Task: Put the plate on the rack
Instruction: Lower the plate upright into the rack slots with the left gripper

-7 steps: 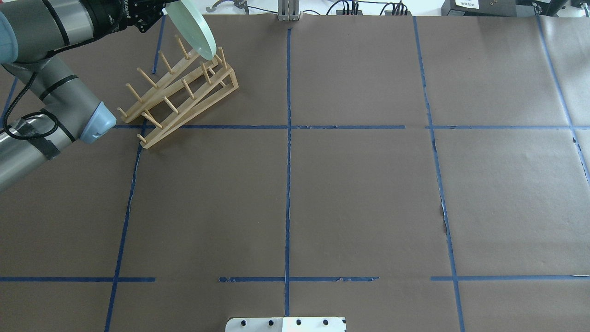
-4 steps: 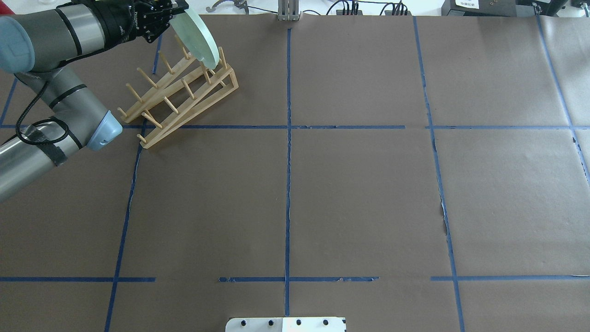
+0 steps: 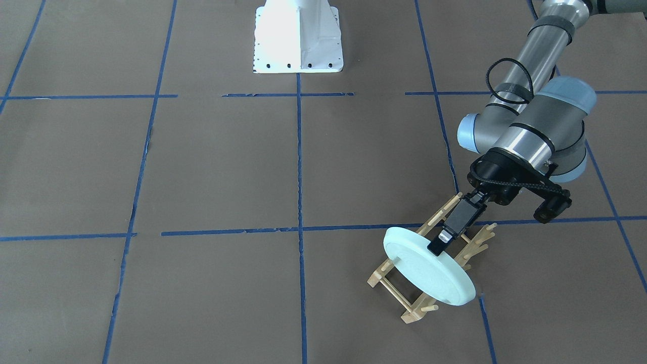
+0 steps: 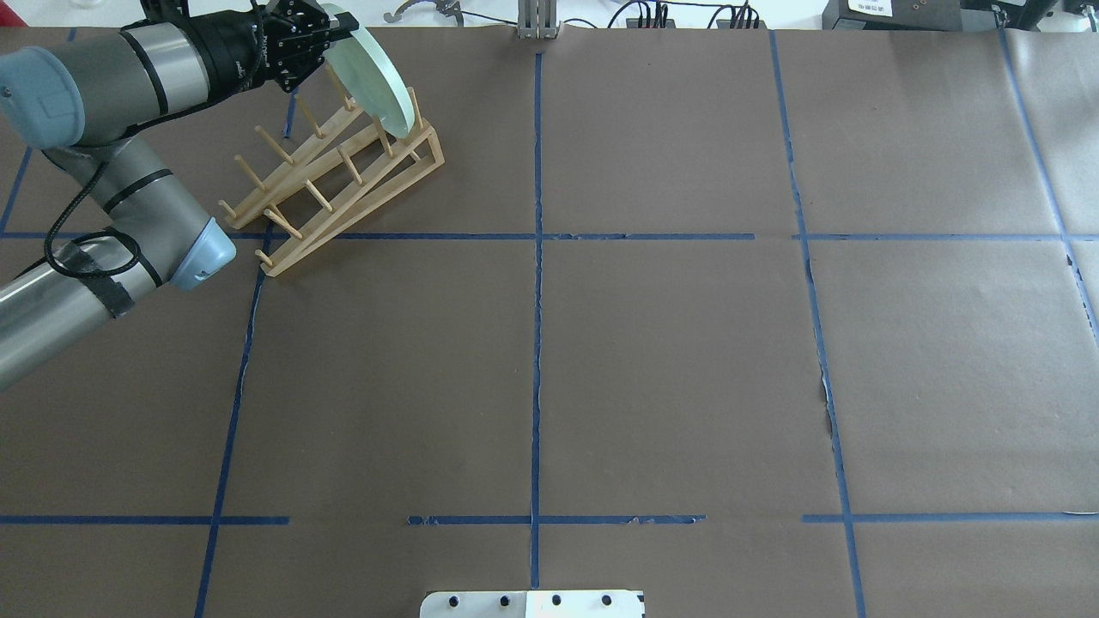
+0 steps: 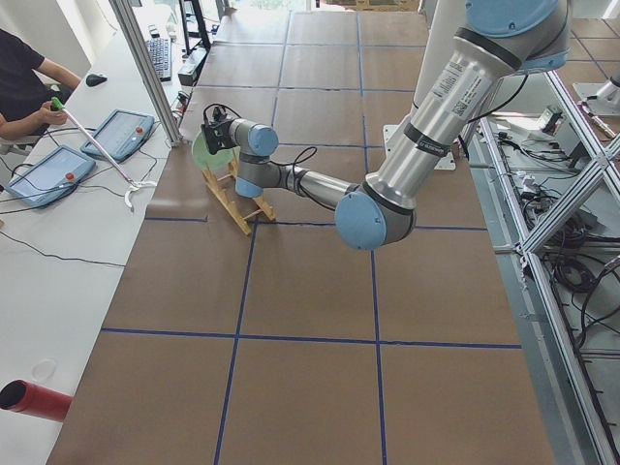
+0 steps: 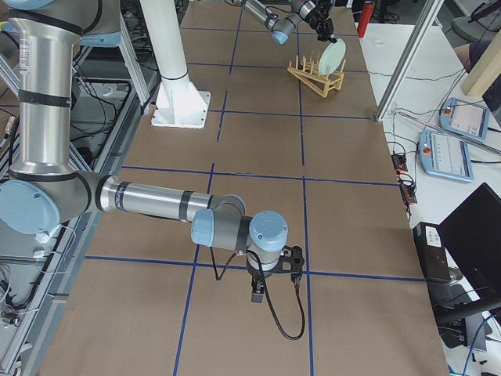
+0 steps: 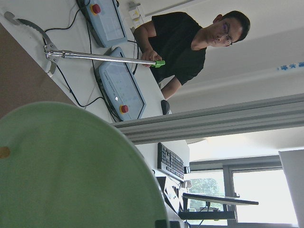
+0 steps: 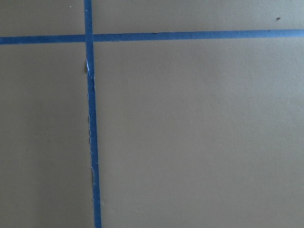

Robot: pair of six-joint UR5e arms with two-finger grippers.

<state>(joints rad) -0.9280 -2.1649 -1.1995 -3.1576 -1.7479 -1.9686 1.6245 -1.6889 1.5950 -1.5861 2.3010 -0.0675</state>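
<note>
On the brown-papered table (image 3: pixel 202 167), the plate (image 3: pixel 429 273) is gripped by its rim in the closed left hand (image 3: pixel 440 242), tilted on edge among the end pegs of the rack (image 3: pixel 410 314), so seating and release are judged outstanding.

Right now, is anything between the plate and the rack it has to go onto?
Nothing visible. The left gripper holds the plate tilted over the far end of the rack, its lower edge already at the end pegs.
</note>
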